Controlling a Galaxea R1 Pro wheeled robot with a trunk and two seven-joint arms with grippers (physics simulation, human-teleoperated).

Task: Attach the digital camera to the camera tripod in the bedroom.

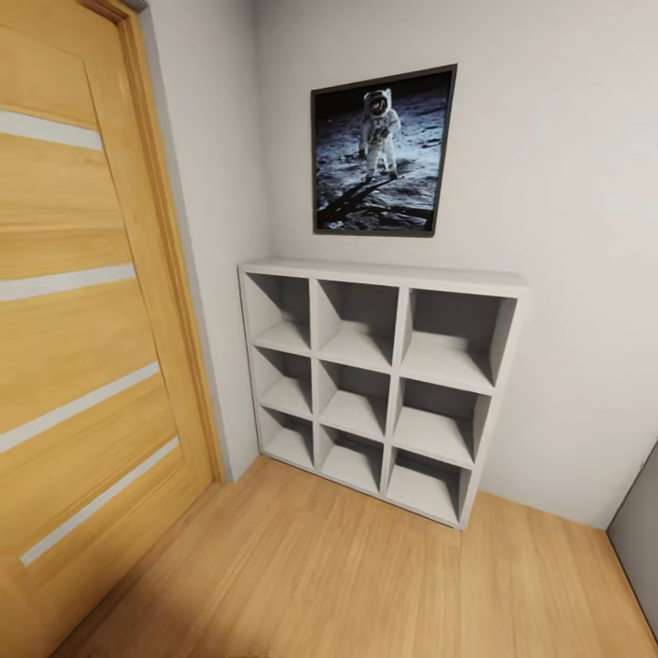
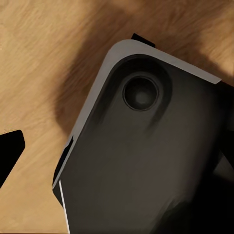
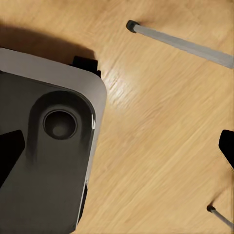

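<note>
Camera tripod legs, or what I take to be them, are all I have of the task's things: in my right wrist view one silver leg (image 3: 185, 45) with a black foot lies across the plank floor (image 3: 156, 136), and a second, thinner stretch of leg (image 3: 220, 217) is cut off at the corner of the picture. Both stand on the floor near the rounded corner of my own dark base (image 3: 48, 161), apart from it. The pan head and handle lie beyond the frame, so I can't be sure this is the tripod and not some other metal-legged thing.

Where the digital camera is I cannot tell. Nothing sits between my fingers, so I judge the task barely begun: I am in the bedroom, but the camera is not picked up and nothing is attached.

My head looks away from the work, at the oak door (image 1: 82, 320), the white cube shelf (image 1: 384, 274) against the wall with its compartments bare, and the astronaut poster (image 1: 382, 151) above it.

My right gripper (image 3: 118, 151) is spread wide, one black tip at each edge of its view, with only floor and base between. Of my left fingers (image 2: 10, 155) one tip shows against the floor; the other is lost against the dark base (image 2: 146, 161), so I cannot tell their spread.
</note>
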